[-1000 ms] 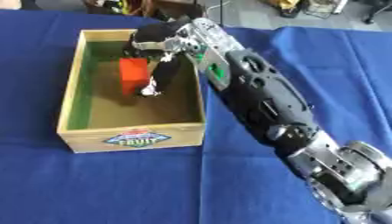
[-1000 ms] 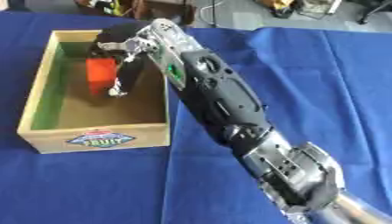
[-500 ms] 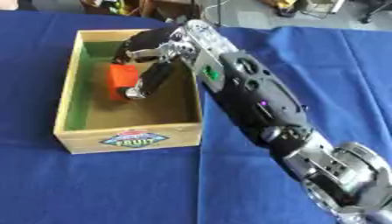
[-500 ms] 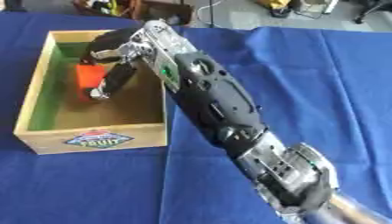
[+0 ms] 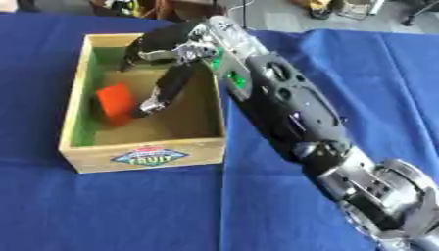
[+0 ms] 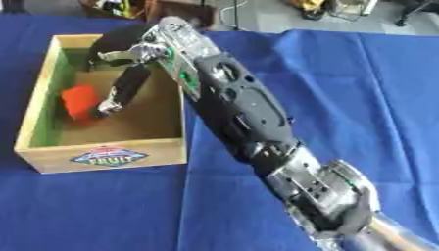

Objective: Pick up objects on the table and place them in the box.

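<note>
A wooden box [image 5: 146, 156] with a fruit label on its front stands on the blue cloth at the left. Inside it an orange-red block [image 5: 115, 102] lies against the left wall. My right arm reaches from the lower right across the box's right wall, and my right hand [image 5: 168, 49] hangs over the box interior with its fingers [image 5: 164, 93] spread and the upper one bent down at its tip, pointing down toward the box floor just right of the block. Nothing is held in that hand. My left hand shows in neither view.
Blue cloth [image 5: 111, 211] covers the whole table around the box. Beyond the far edge there is clutter on the floor [image 6: 120, 7]. My right forearm [image 5: 291, 112] slants away from the box's right side toward the lower right.
My right hand has let go of the orange-red block, which now rests in the box by the left wall. The fingers have opened and drawn slightly away from it.
</note>
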